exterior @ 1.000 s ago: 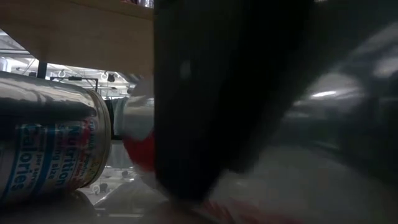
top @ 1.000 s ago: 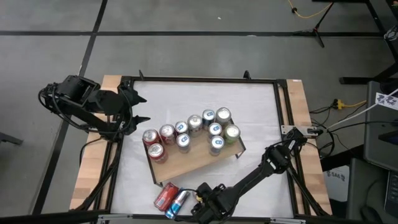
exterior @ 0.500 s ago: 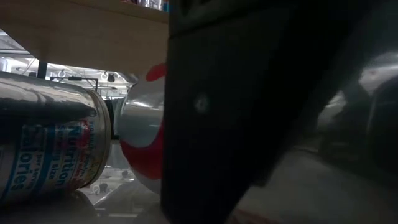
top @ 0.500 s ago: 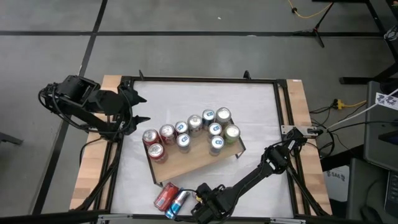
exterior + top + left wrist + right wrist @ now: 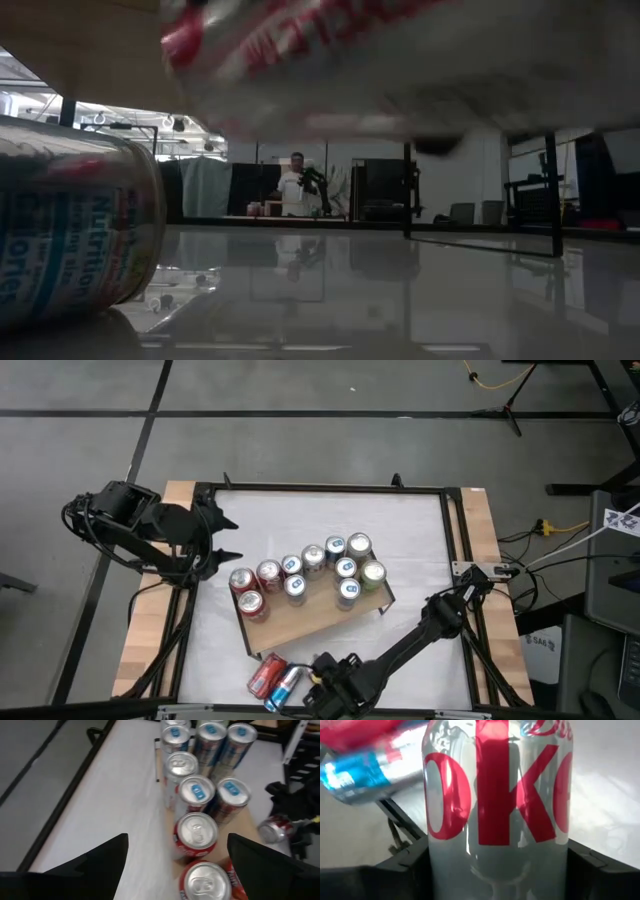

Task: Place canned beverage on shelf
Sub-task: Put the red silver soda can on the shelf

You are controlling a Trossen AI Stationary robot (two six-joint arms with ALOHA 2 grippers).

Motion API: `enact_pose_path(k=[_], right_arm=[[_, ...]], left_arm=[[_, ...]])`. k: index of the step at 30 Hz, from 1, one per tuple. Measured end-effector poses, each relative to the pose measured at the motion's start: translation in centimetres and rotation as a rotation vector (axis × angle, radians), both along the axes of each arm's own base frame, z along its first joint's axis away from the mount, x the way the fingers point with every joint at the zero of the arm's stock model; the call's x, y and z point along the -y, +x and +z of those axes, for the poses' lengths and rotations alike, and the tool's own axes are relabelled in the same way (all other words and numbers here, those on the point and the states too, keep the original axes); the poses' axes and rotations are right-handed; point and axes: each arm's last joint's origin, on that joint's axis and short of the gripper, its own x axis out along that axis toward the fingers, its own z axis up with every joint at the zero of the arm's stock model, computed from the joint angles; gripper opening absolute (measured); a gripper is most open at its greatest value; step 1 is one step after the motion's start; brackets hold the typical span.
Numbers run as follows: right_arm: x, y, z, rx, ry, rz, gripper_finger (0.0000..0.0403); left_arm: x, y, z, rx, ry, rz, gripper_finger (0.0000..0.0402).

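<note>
The shelf, a light wooden board on black legs, stands mid-table with several cans upright on it. My right gripper hangs at the table's near edge, shut on a silver and red can. This can shows blurred at the top of the low view, clear of the tabletop. Next to it, a red can and a blue and silver can lie on their sides on the table. My left gripper hangs open over the table's left edge and holds nothing. My right gripper pinches the silver and red can by its round side wall, one finger on each side. The fingers come from above, slanting down, and lie across the can. The can lies roughly level, lifted clear of the table.
White tabletop lies bare beyond the shelf and to its right. The lying blue and silver can is close to the left of the lifted can. In the low view the shelf's underside shows above, and a person stands far behind.
My right gripper has gone up with the silver and red can. The can lay on the table beside the blue and silver can and now hangs clear of it, at the top of the low view. The other cans have stayed where they were.
</note>
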Motion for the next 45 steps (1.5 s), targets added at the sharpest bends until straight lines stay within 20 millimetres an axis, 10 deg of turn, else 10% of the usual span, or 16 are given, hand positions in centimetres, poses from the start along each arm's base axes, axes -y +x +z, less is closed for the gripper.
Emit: enact_pose_path(k=[27, 45], right_arm=[[2.4, -1.3, 8.5, 0.351, -0.252, -0.057, 0.0289], [4.8, 2.8, 10.8, 0.589, -0.548, 0.087, 0.0289]], left_arm=[[1.4, 1.2, 1.4, 0.138, -0.294, -0.279, 0.0330], [1.9, 2.1, 2.2, 0.212, -0.488, -0.225, 0.0330]])
